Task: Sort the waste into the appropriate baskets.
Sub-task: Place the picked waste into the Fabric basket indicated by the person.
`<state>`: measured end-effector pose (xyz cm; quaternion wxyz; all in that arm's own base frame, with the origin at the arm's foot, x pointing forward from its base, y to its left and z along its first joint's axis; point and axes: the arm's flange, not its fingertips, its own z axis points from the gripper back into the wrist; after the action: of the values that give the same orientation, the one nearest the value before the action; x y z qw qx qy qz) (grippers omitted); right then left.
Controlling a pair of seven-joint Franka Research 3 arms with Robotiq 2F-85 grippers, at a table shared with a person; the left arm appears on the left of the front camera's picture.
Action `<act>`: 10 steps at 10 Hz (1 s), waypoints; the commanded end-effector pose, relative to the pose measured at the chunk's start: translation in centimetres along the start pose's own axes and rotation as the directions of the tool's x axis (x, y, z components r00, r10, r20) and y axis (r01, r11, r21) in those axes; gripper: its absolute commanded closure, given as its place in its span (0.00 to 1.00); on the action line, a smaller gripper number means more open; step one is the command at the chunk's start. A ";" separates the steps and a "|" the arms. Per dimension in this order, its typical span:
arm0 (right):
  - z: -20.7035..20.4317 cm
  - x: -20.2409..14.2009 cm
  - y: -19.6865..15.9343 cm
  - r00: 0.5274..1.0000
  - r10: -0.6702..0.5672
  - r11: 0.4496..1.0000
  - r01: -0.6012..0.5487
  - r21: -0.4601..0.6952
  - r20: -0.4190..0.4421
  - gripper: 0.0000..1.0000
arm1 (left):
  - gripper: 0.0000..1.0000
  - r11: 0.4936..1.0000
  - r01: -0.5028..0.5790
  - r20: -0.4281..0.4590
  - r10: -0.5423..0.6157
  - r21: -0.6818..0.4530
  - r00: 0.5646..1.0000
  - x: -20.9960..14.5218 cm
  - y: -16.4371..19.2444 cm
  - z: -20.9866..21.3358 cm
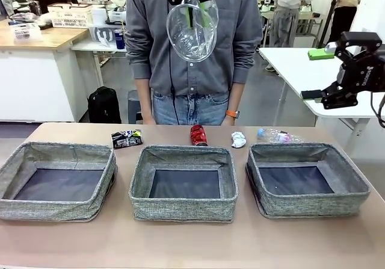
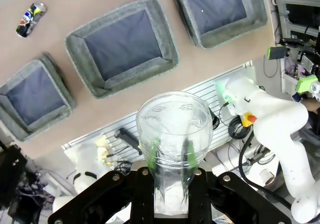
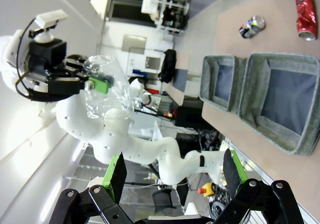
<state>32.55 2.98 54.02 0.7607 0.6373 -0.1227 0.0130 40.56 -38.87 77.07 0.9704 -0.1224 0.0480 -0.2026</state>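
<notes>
High over the table, my left gripper is shut on the rim of a clear plastic cup, which hangs mouth up above the middle basket. The same cup stands between the green pads of that gripper. The left basket and right basket hold nothing. Behind them lie a black printed can, a red can, a white paper ball and a clear bottle. My right gripper hovers open off the table's right side; its fingers are spread wide.
A person in a grey shirt stands at the table's far edge, right behind the raised cup, hands down. A white table stands at the right behind my right arm. A bare strip of tabletop runs in front of the baskets.
</notes>
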 end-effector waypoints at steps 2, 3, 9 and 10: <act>-0.1 0.3 0.2 1.000 0.013 1.000 -0.014 0.025 0.010 0.00 | 0.78 1.000 0.001 0.006 -0.001 0.003 1.000 -0.2 -0.1 0.0; -0.1 0.3 0.2 1.000 0.013 1.000 -0.014 0.025 0.010 0.00 | 0.78 1.000 0.001 0.006 -0.001 0.003 1.000 -0.2 -0.1 0.0; -0.1 0.3 0.2 1.000 0.013 1.000 -0.014 0.025 0.010 0.00 | 0.78 1.000 0.001 0.006 -0.001 0.003 1.000 -0.2 -0.1 0.0; -0.1 0.3 0.2 1.000 0.013 1.000 -0.014 0.025 0.010 0.00 | 0.78 1.000 0.001 0.006 -0.001 0.003 1.000 -0.2 -0.1 0.0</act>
<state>32.55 2.98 54.02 0.7607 0.6373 -0.1227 0.0130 40.56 -38.87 77.07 0.9704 -0.1224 0.0480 -0.2026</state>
